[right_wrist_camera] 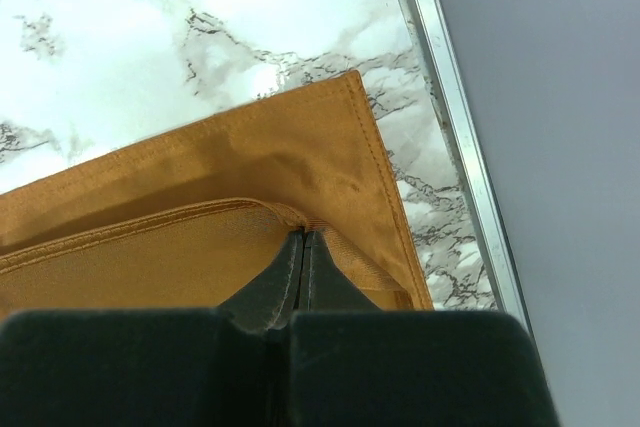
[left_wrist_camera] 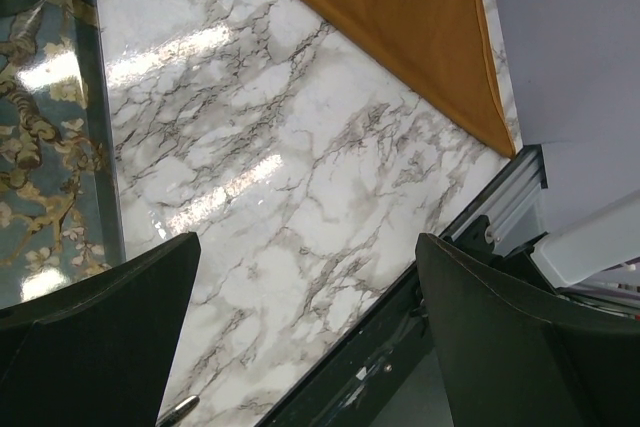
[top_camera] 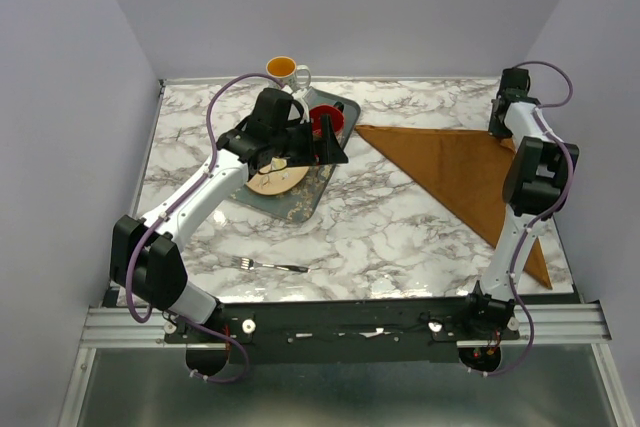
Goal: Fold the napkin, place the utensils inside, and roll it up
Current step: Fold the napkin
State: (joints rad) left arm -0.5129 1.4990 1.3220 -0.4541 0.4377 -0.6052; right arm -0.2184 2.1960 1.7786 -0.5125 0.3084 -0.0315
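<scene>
The rust-brown napkin (top_camera: 455,172) lies folded into a triangle on the right of the marble table, and also shows in the left wrist view (left_wrist_camera: 400,17). My right gripper (right_wrist_camera: 305,237) is shut on the hem of the napkin's (right_wrist_camera: 200,177) upper layer, at its far right corner (top_camera: 497,129), with the lower layer flat beneath. A slim silvery fork (top_camera: 270,265) lies on the marble near the front edge. My left gripper (left_wrist_camera: 310,287) stands wide open and empty, hanging over the right edge of the tray (top_camera: 330,142). A silvery utensil tip (left_wrist_camera: 178,410) peeks by its left finger.
A dark green patterned tray (top_camera: 300,202) at the back left holds a wooden plate (top_camera: 275,181) and a red object (top_camera: 325,119). A white mug (top_camera: 285,70) stands behind it. Grey walls close three sides; a metal rail (top_camera: 340,322) runs along the front.
</scene>
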